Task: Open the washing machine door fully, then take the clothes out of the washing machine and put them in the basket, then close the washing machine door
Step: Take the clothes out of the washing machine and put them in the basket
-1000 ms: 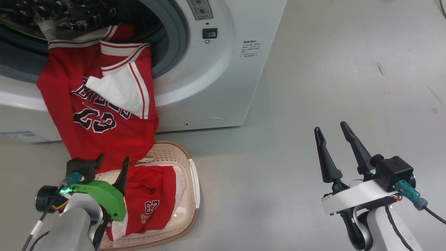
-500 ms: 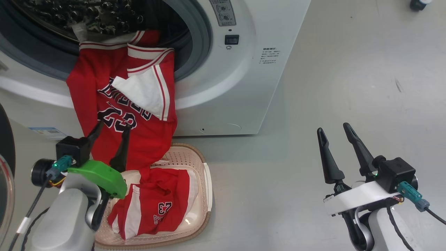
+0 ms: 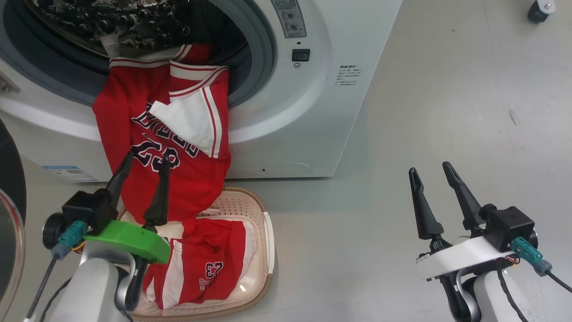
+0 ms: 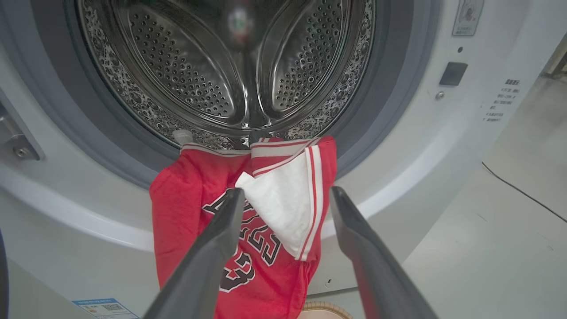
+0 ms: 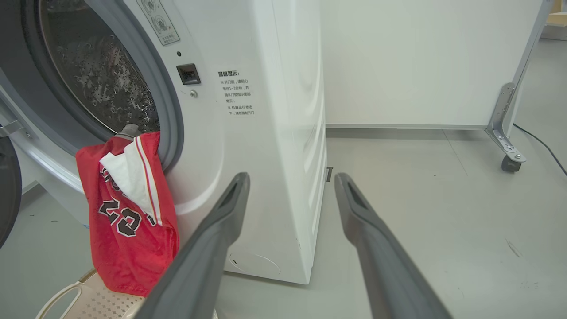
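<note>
Newbie: Fingers (image 3: 158, 197) on the left gripper (image 3: 146, 160) are spread wide with nothing in them. The tips point at the number on the red jersey (image 3: 192, 179), around 8 o'clock in the head view. Can't tell if they're touching the cloth. Grab and pull, right?

Oldhand: Not so fast. The left wrist view shows the collar end lying inside the drum (image 4: 199, 66), draped over the grey gasket (image 3: 263, 53), with the hem down at the basket (image 3: 232, 203) at 6 o'clock. If you pinch low and yank, I'd guess the collar drags on that rubber lip or the cloth slips out of a thin one-layer grip.

Newbie: And the other red garment (image 3: 201, 259) is already in the basket.

Oldhand: Yep, so there's less room. A sloppy drop could put the jersey on the floor (image 3: 402, 112), and that basket looks light enough to get shoved aside.

Newbie: Right gripper (image 3: 429, 170)?

Oldhand: It's wide open and empty at 4 o'clock, well clear of the washing machine (image 3: 313, 112). The door (image 3: 11, 170) is swung out at 9 o'clock. My worry is that any cloth left over the gasket gets trapped when the door closes.
</note>
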